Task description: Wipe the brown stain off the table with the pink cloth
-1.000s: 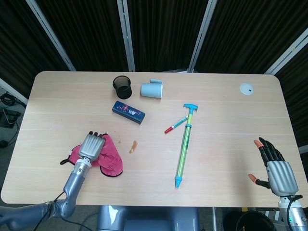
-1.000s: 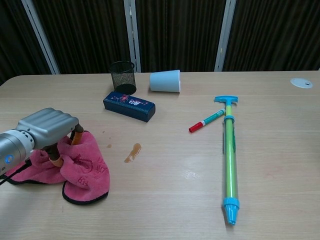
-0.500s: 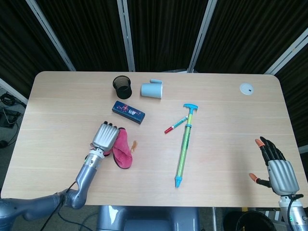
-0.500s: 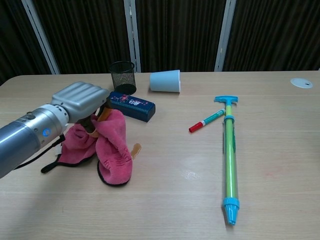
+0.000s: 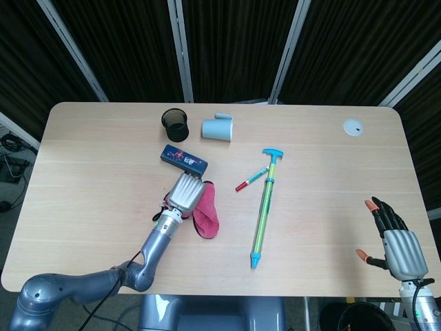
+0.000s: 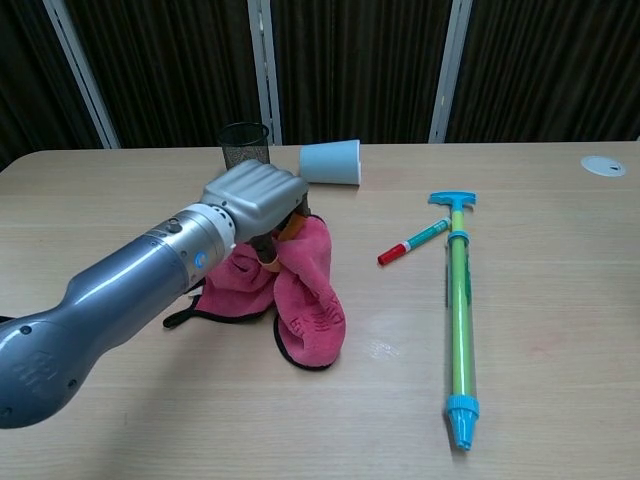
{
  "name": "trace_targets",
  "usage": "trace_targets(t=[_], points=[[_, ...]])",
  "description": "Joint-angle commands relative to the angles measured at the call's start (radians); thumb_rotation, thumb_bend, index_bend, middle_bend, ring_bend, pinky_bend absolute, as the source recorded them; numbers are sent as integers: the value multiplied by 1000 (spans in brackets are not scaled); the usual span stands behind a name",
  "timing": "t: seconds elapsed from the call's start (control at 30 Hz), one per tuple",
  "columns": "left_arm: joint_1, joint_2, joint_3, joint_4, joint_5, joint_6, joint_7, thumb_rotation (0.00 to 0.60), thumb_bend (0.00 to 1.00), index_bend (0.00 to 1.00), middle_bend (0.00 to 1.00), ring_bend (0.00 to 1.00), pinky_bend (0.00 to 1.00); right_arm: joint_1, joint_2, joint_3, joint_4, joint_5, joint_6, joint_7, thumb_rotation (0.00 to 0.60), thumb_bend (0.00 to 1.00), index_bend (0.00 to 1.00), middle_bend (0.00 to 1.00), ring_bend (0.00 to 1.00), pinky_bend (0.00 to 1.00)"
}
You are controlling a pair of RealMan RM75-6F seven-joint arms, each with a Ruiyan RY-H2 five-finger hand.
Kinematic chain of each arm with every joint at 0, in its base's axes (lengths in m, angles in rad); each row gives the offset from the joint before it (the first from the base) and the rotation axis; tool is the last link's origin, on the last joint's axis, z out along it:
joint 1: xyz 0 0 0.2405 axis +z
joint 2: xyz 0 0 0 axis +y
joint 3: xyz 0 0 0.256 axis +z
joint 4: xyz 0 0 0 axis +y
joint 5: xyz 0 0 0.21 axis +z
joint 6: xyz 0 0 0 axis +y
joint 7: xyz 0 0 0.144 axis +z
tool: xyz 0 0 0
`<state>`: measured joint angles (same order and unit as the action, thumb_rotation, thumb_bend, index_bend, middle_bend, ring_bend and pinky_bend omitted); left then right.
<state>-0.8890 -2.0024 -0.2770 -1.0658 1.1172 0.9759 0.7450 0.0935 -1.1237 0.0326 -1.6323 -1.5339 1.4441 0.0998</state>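
Mid-table, my left hand (image 5: 186,192) grips the pink cloth (image 5: 205,210), having dragged it rightward from the table's left side over the last second. It now covers where the brown stain showed; stain probably underneath, can't confirm it's gone. First pass looks done, maybe wipe back. My right hand (image 5: 395,241) hangs open, above the table's front right corner.

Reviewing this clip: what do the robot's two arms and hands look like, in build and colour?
The left arm is a smooth, rounded silver-grey tube with a small blue ring mark near the wrist. Its left hand has a ridged silver back. The right hand shows the same ridged silver back, with black fingers ending in orange tips. A thin black cable runs by the left arm.
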Motion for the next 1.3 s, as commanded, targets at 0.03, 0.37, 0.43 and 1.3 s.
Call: trace_targets(t=[0.03,0.37,0.43,1.3], points=[[-35,-62,6,81,2,-28,-15,600,239,752,576,470,424,-1,2,-1,-1,-1,2,0,600,95,0,0,0,166],[-16,-86,64,204,15,-55,-23,600,252,772,586,482,433,-7,4,0,-2,-1,11,4,600,93,0,0,0,166],[3,-63,69,201,8,-48,-16,600,251,772,586,481,432,-8,5,0,-2,0,13,1,600,93,0,0,0,166],[171,256,111,32,-37,28,3,600,257,774,585,482,432,-8,2,3,-12,-2,14,-20,600,94,0,0,0,166]])
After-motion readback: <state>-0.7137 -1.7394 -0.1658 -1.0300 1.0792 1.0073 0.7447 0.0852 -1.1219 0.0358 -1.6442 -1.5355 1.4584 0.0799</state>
